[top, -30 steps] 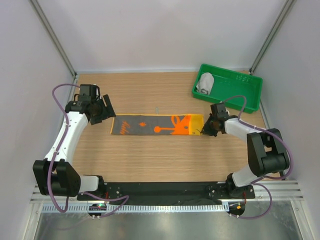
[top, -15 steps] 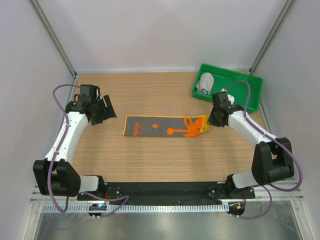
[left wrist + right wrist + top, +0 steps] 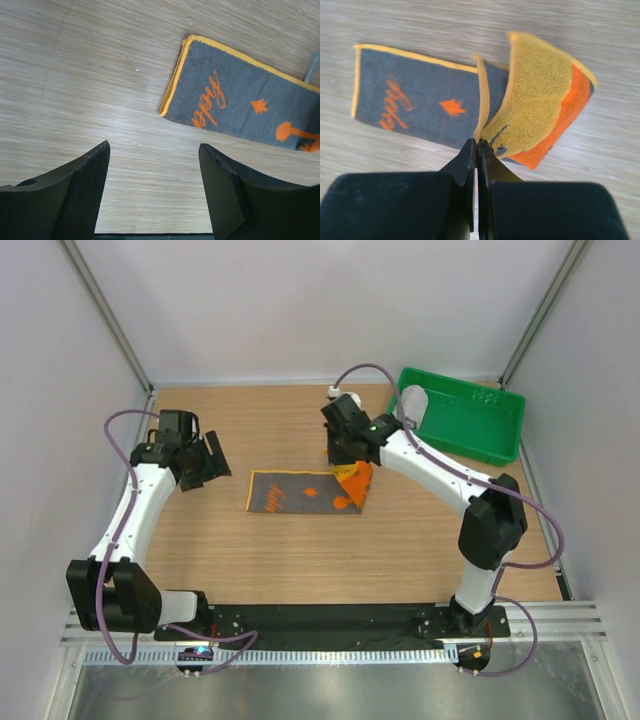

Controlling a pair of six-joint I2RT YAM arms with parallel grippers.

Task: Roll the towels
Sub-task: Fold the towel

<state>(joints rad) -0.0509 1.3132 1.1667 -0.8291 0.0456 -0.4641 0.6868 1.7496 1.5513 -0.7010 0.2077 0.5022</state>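
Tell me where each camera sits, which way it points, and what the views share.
Top external: above and behind the arm bases, looking down on the table, both arms, the patterned towel and the green tray.
Left wrist: on the left arm, looking down past the open left fingers at the towel's flat grey end.
Right wrist: on the right arm, looking down past the shut right fingers pinching the towel's lifted end.
Shared: all three show the patterned towel.

Patterned towel [image 3: 300, 492] lies grey side up on the counter [image 3: 250, 550], its orange-yellow end lifted and curled over; light grey towel [image 3: 412, 405] sits in the tray [image 3: 475, 428].
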